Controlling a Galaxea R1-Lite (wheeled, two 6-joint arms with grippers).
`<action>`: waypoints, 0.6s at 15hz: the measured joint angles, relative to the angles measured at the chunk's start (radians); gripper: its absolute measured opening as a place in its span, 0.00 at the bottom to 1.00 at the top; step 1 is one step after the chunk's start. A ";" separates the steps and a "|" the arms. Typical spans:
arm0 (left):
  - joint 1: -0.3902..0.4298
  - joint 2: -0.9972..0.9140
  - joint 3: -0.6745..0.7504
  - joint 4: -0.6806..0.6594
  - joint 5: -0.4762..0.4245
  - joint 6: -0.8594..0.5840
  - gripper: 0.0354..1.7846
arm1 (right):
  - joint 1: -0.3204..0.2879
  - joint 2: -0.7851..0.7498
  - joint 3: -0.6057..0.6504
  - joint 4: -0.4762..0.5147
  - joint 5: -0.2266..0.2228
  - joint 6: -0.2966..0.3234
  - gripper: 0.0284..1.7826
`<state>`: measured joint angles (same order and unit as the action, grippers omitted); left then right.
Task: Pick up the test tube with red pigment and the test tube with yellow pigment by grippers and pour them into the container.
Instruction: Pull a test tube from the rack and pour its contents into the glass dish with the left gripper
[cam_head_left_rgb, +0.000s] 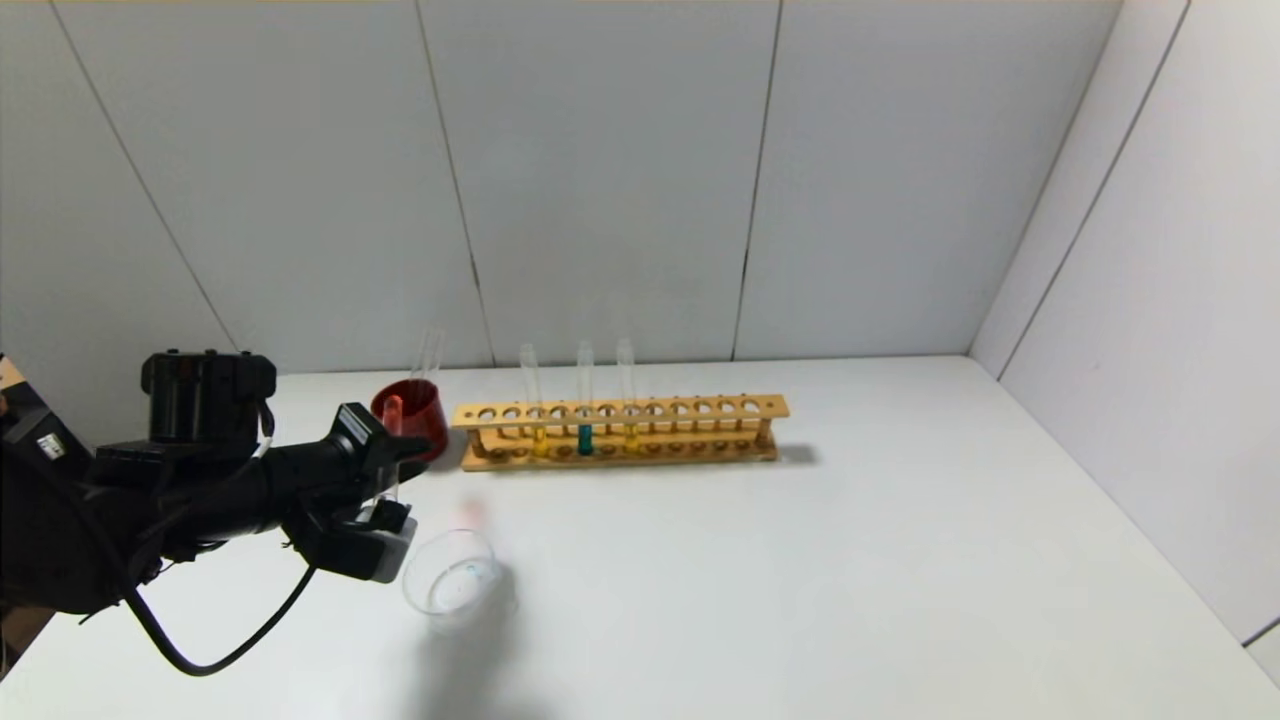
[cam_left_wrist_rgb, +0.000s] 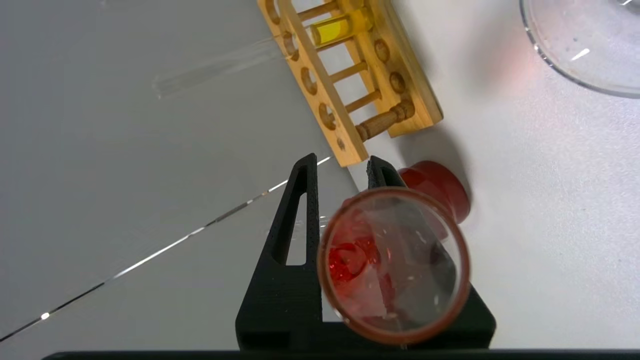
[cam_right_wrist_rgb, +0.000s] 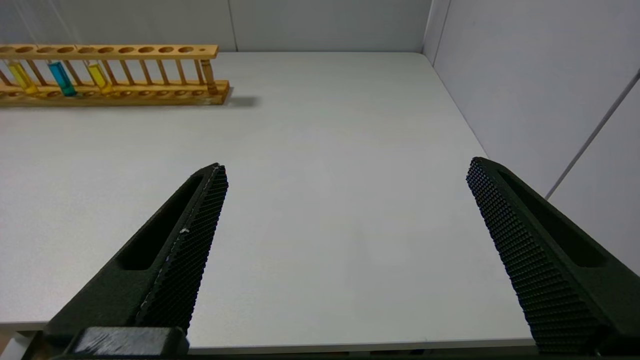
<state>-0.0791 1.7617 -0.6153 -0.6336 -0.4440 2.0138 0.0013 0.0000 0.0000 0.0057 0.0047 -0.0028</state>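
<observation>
Round-mouthed glass red tube (cam_left_wrist_rgb: 395, 260) in ribbed left end effector (cam_left_wrist_rgb: 345, 170)

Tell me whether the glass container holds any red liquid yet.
Not visibly: the container looks clear in the head view, and its bare glass shows no red pool. The test tube with red pigment sits in the left gripper.

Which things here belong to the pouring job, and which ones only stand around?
Job: left gripper, shut on the red-pigment test tube; glass dish; yellow-pigment tube in the wooden rack; right gripper, open.

Bystanders: teal tube, second yellow tube, dark red cup.
</observation>
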 joint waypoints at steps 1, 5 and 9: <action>-0.007 0.011 -0.001 0.000 0.000 0.001 0.19 | 0.000 0.000 0.000 0.000 0.000 0.000 0.98; -0.027 0.042 -0.001 -0.032 -0.001 0.046 0.19 | 0.000 0.000 0.000 0.000 0.000 0.000 0.98; -0.026 0.052 0.000 -0.034 -0.004 0.070 0.19 | 0.000 0.000 0.000 0.000 0.000 0.000 0.98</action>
<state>-0.1047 1.8140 -0.6153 -0.6681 -0.4479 2.0840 0.0009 0.0000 0.0000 0.0062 0.0051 -0.0028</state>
